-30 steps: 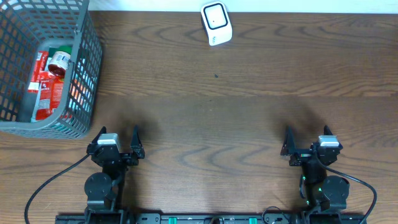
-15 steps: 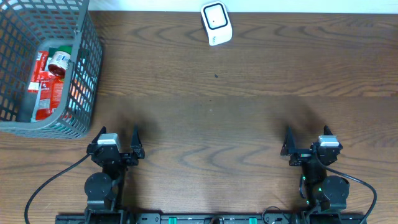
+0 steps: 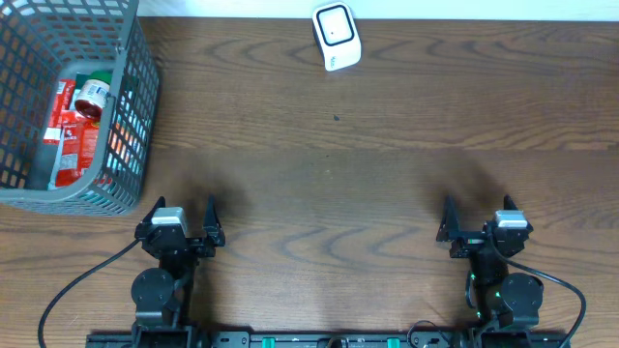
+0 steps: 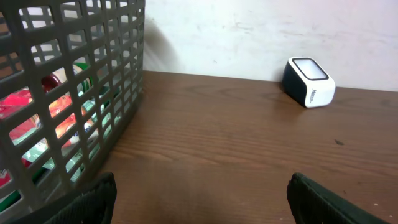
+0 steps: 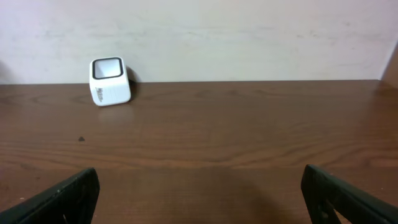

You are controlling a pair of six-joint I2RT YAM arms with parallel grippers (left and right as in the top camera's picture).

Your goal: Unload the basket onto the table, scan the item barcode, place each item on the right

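**A:** Has anything shifted since the picture a second back?

**B:** Nothing. Both arms sit where they were. The left tool (image 3: 185, 208) has its fingers spread wide with nothing between them, and so does the right tool (image 3: 477, 208).

**A:** Where are the goods to be scanned?

**B:** In the grey basket (image 3: 135, 106), ahead and to the left of the left tool. Red packets (image 3: 73, 135) lie in it, with a round tin (image 3: 94, 97) on top. From the left wrist they show only as red and green patches through the mesh.

**A:** Can any print be read?

**B:** No. The packets carry white lettering, too small to make out. The scanner (image 3: 336, 36) has a small mark on its side, which is also unreadable.

**A:** Where is that scanner?

**B:** It is far ahead of both tools, at the back edge of the worktop (image 3: 387, 174) by the wall (image 5: 249, 37). It is ahead-right of the left tool and ahead-left of the right one.

**A:** Does anything lie between?

**B:** Only a dark speck (image 3: 336, 118) on the wood. The basket's mesh wall stands between the left tool and the packets.
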